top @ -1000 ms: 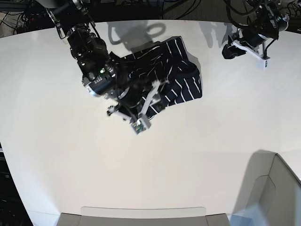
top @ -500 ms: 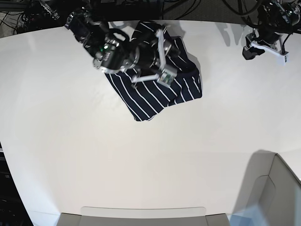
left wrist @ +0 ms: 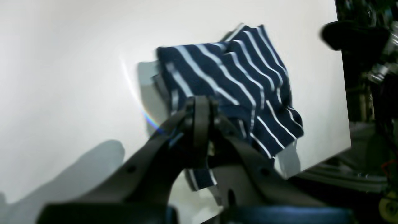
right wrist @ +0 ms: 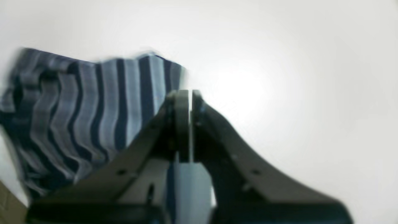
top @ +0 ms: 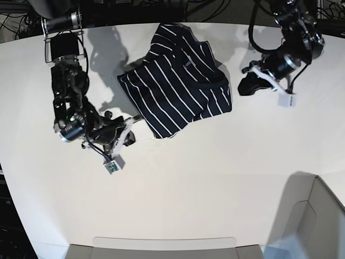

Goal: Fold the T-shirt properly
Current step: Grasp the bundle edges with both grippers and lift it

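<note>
The T-shirt [top: 178, 81], dark navy with thin white stripes, lies folded in a compact bundle on the white table [top: 188, 178] near its back edge. My right gripper [top: 132, 131] is shut and empty, just off the shirt's front-left corner. In the blurred right wrist view its fingers [right wrist: 182, 124] are pressed together with the shirt [right wrist: 77, 102] to their left. My left gripper [top: 243, 88] is shut and empty, a short gap from the shirt's right edge. In the left wrist view its closed fingers [left wrist: 201, 115] stand in front of the shirt [left wrist: 236, 81].
A grey box [top: 318, 216] stands at the front right corner. A flat grey tray edge [top: 161, 245] runs along the front. Cables and dark gear lie beyond the table's back edge [top: 135, 11].
My right arm has swung off the shirt to the front left, leaving the folded shirt uncovered. My left arm has come down and inward toward the shirt's right edge.
</note>
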You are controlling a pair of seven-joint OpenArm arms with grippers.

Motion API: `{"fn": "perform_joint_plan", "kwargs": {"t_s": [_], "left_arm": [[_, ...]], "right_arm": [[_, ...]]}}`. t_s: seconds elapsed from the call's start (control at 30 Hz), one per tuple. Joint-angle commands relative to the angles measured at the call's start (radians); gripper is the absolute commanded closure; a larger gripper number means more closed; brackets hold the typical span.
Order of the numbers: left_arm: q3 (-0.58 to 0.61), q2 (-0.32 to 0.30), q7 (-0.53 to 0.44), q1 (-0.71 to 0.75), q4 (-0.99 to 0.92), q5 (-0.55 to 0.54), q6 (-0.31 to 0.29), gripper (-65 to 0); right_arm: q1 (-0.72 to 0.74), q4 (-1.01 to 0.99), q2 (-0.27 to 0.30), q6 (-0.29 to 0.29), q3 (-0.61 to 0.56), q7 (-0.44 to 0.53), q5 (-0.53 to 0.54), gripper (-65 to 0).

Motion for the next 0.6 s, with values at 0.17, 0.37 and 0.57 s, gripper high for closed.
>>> {"fn": "perform_joint_plan", "kwargs": {"t_s": [0.17, 0.37, 0.57], "left_arm": [[0.387, -0.146, -0.028, -0.008, 0.015, -0.017, 0.01, 0.0], [0.644, -0.182, -0.054, -0.071, -0.053, 0.205, 0.024, 0.0], [0.66, -0.124, -0.003, -0.131, -0.172, 0.346, 0.194, 0.0]], "right_arm": [[0.004, -0.074, 0.076, 0.017, -0.003, 0.013, 0.009, 0.0], [-0.054, -0.066, 0.119, 0.017, -0.1, 0.011, 0.011, 0.0], [-0.134, 0.003, 0.147, 0.017, -0.226, 0.008, 0.012, 0.0]]}}
